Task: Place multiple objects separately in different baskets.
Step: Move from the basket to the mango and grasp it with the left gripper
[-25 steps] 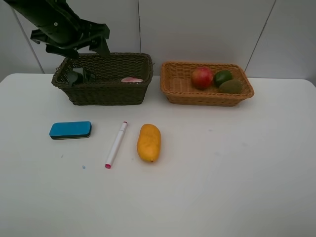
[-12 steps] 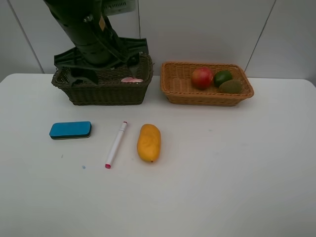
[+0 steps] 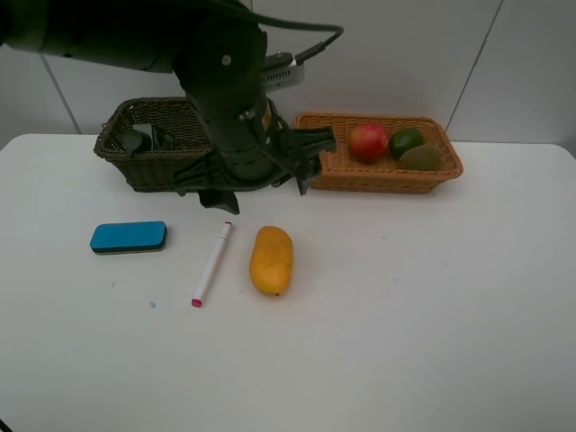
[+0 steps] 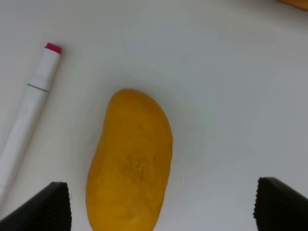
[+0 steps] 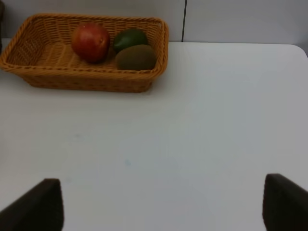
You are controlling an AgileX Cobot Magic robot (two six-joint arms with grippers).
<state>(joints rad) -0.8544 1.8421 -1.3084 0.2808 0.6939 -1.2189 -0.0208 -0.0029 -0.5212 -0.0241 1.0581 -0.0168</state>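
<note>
From where I stood the sorting looked a little past halfway. The yellow-orange mango [image 3: 271, 260] lay on the white table [image 3: 432, 315], not yet in any basket. The white pink-tipped marker [image 3: 211, 263] lay just beside it, and the blue flat eraser [image 3: 128, 237] was beyond the marker, well apart from the mango. Behind the mango to one side stood the light orange-tan basket [image 3: 378, 178], which held the red apple-like fruit [image 3: 368, 142], the green lime [image 3: 407, 140] and the brown kiwi [image 3: 420, 157] close together at its far end. Behind the mango to the other side stood the dark olive-brown basket [image 3: 144, 166]. A dark green shape in it looked like the pump bottle [image 3: 144, 139], but the arm hid the rest of its inside. So I judged three things left: mango, marker and eraser. The left gripper [image 3: 259, 184] hung over the mango with its jaws wide apart and nothing in them, and its own camera looked straight down on the fruit. The right gripper [image 5: 163, 204] was also spread wide and empty over bare table. It faced the light basket, with the mango out of its view. I could read no brand or writing anywhere. The marker's barrel looked plain, and a small yellowish patch on the arm was too small to make out.
</note>
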